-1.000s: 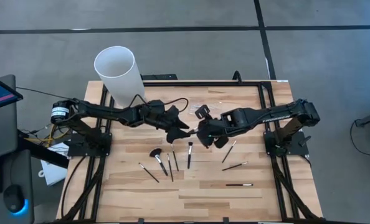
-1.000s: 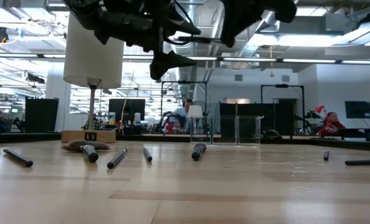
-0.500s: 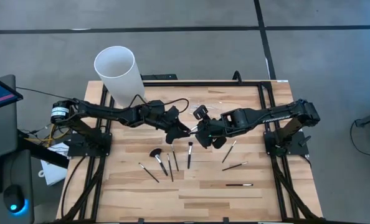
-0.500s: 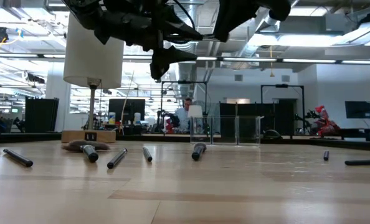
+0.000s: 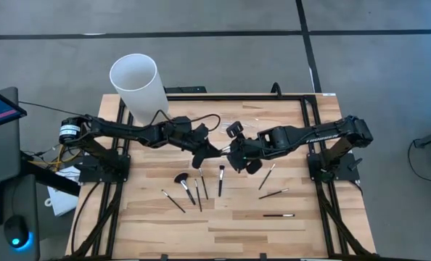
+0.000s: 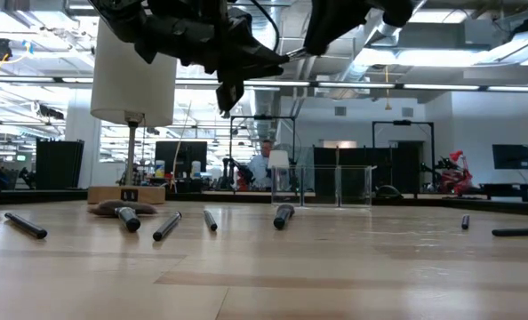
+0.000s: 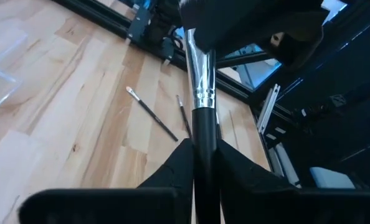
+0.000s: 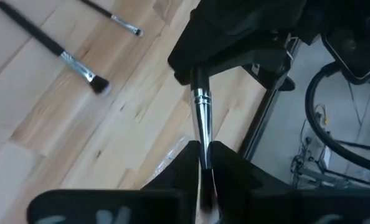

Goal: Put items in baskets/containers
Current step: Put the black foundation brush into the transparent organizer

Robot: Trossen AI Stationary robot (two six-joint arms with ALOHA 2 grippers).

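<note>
Bench (image 5: pixel 223 232): your pale wood slats in a black frame.
Brushes (image 5: pixel 199 190): several lie flat mid-bench; holder (image 6: pixel 338 185) stands at the far edge.
Left pincer (image 5: pixel 203 154): clamped on one brush (image 7: pixel 200 93), above the bench.
Right pincer (image 5: pixel 234 154): clamped on that brush too.
Room: grey floor; white cylinder (image 5: pixel 137 85) at your bench's corner; person (image 6: pixel 262 164) behind.

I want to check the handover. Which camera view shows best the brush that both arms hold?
The left wrist view: the brush fills it, handle between the left end effector fingers, silver ferrule plain. The right wrist view shows it thinner at the right end effector. In the high and low views the arms mostly hide it.
</note>
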